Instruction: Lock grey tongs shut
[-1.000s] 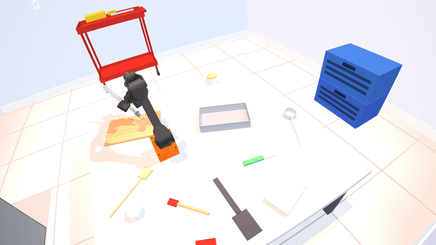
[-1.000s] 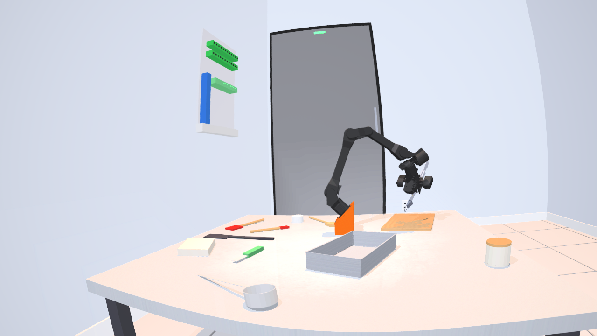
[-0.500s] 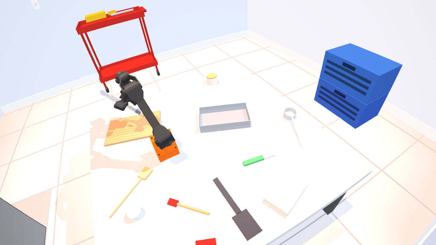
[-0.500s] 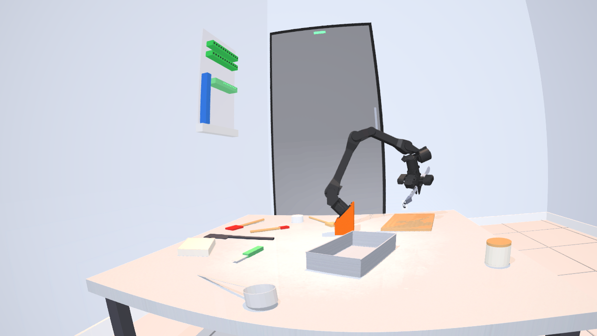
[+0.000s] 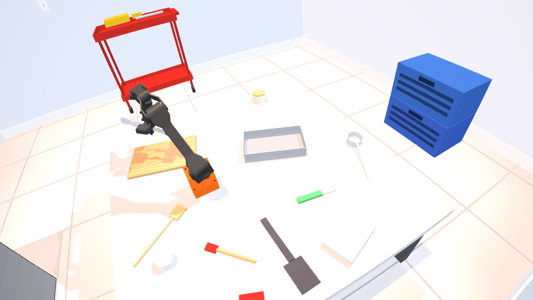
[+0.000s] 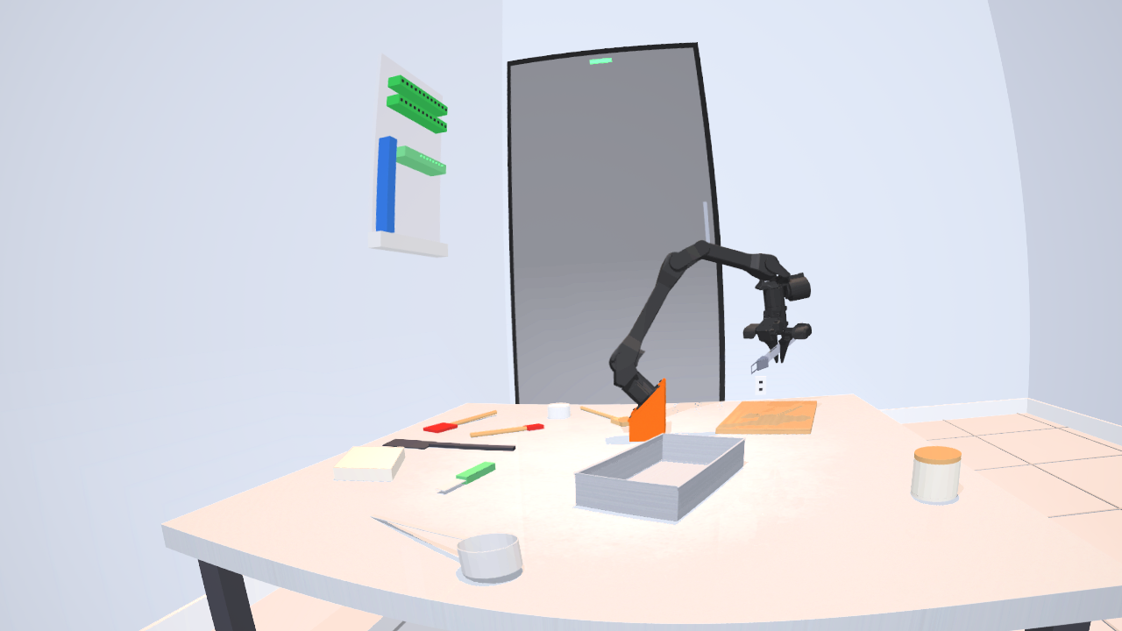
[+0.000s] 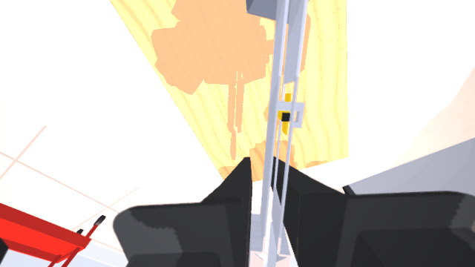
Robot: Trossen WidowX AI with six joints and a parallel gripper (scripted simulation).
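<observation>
The grey tongs (image 5: pixel 128 121) (image 6: pixel 761 364) (image 7: pixel 295 44) are held in the air above the wooden board (image 5: pixel 141 172) (image 6: pixel 804 415) (image 7: pixel 326 74), tilted, with the hinge end lower in the exterior view. Their arms lie close together, nearly parallel, in the wrist view. A yellow piece with a black block (image 7: pixel 285 116) shows between them; whether the lock holds is not visible. My gripper (image 6: pixel 779 358) (image 7: pixel 258 162) points down and is shut on the tongs. In the top view the arm hides the fingertips. The roasting tin (image 5: pixel 275 154) (image 6: pixel 628 495) stands on the table without the tongs.
The orange arm base (image 5: pixel 205 188) (image 6: pixel 647 420) is beside the board. A lidded jar (image 5: pixel 259 97) (image 6: pixel 935 478) stands beyond the tin. A pale spatula (image 5: pixel 177 211), a white round pot (image 5: pixel 166 261) and a red-headed spatula (image 5: pixel 211 247) lie nearer. A red trolley (image 5: pixel 156 79) stands behind the table.
</observation>
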